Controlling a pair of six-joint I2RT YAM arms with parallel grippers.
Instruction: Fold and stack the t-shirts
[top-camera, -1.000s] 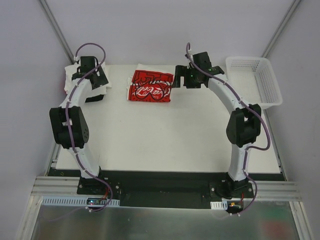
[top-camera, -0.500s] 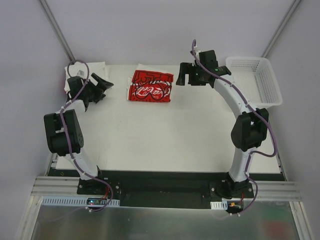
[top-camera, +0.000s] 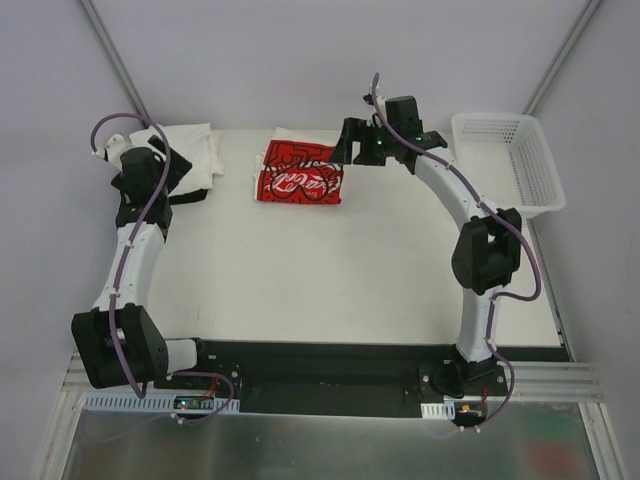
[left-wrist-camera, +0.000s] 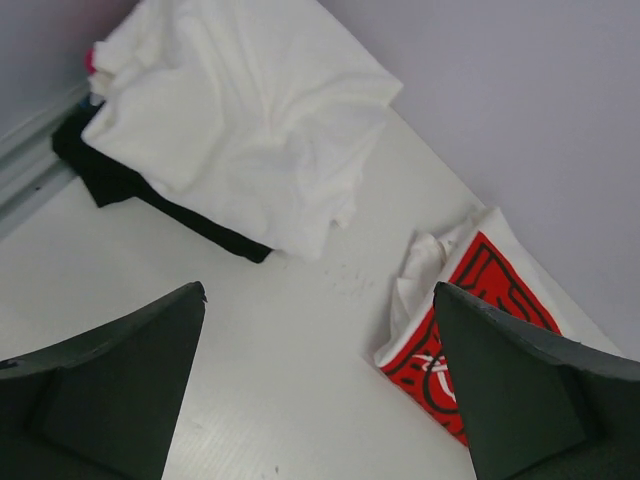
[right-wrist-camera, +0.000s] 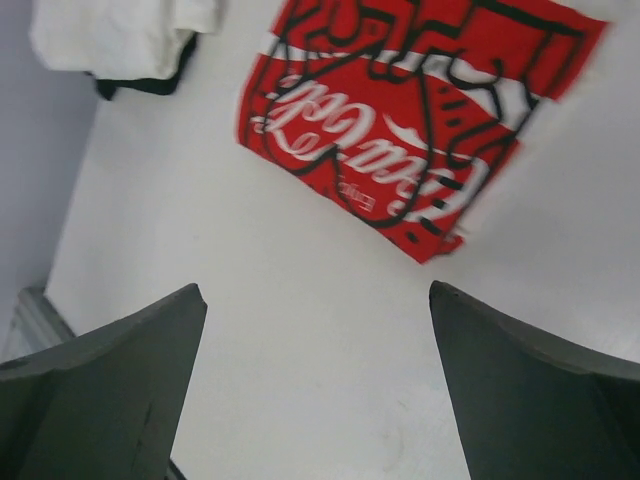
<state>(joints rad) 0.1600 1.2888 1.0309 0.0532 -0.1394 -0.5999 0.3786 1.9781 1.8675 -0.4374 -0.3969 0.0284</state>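
A crumpled pile of white t-shirts (top-camera: 192, 148) lies at the table's far left corner, with a black t-shirt (top-camera: 186, 197) poking out beneath it. The red t-shirt (top-camera: 300, 172) with white lettering lies folded at the far middle, on top of a folded white one (left-wrist-camera: 424, 268). My left gripper (top-camera: 165, 170) hovers open and empty above the white pile (left-wrist-camera: 240, 110). My right gripper (top-camera: 345, 150) is open and empty above the red shirt's right edge; the red shirt (right-wrist-camera: 400, 130) sits ahead of its fingers.
A white plastic mesh basket (top-camera: 507, 160) stands at the far right corner. Grey walls close the table on the back and both sides. The table (top-camera: 330, 280) is white, with a black rail along its near edge.
The left arm has swung outward and stretched along the left edge, its gripper backing off the white pile. The right gripper has shifted left, toward the red shirt. No shirt has moved.
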